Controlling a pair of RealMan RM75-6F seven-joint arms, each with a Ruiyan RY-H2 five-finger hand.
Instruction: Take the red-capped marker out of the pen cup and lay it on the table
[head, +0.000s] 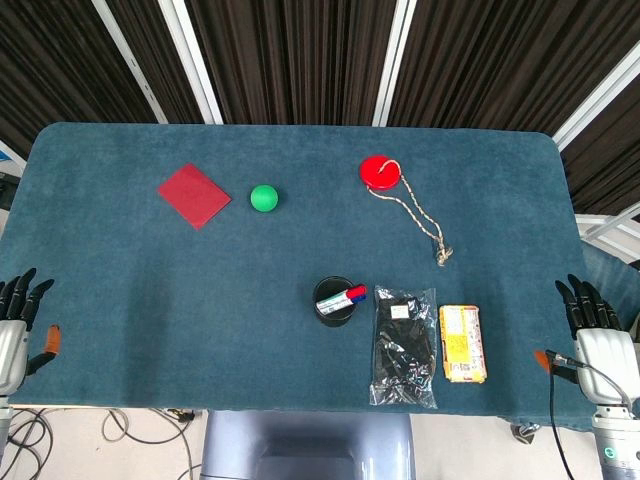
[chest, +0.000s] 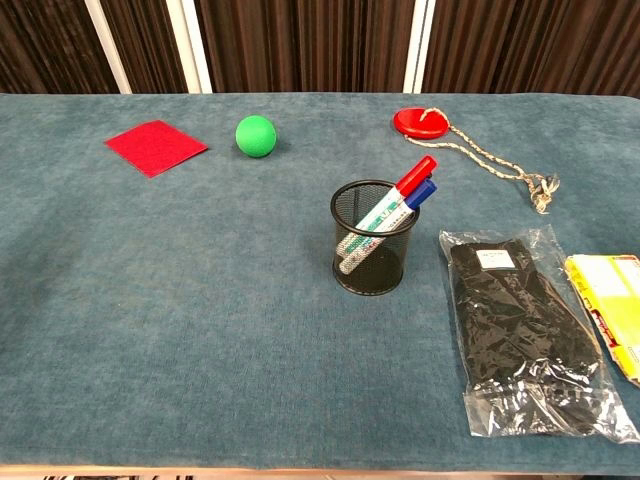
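Observation:
A black mesh pen cup (head: 333, 301) (chest: 372, 239) stands near the table's front, right of centre. Two markers lean in it toward the right: a red-capped marker (chest: 398, 196) (head: 353, 291) on top and a blue-capped marker (chest: 412, 199) (head: 357, 296) just under it. My left hand (head: 20, 325) hovers above the table's left front edge, fingers spread, holding nothing. My right hand (head: 592, 330) hovers above the right front edge, fingers apart and empty. Both hands are far from the cup and show only in the head view.
A black item in a clear bag (head: 404, 345) (chest: 525, 330) lies right of the cup, with a yellow packet (head: 462, 343) (chest: 608, 305) beyond it. Farther back are a red disc with a rope (head: 381, 171) (chest: 420, 122), a green ball (head: 264, 198) (chest: 256, 135) and a red square (head: 194, 195) (chest: 156, 146).

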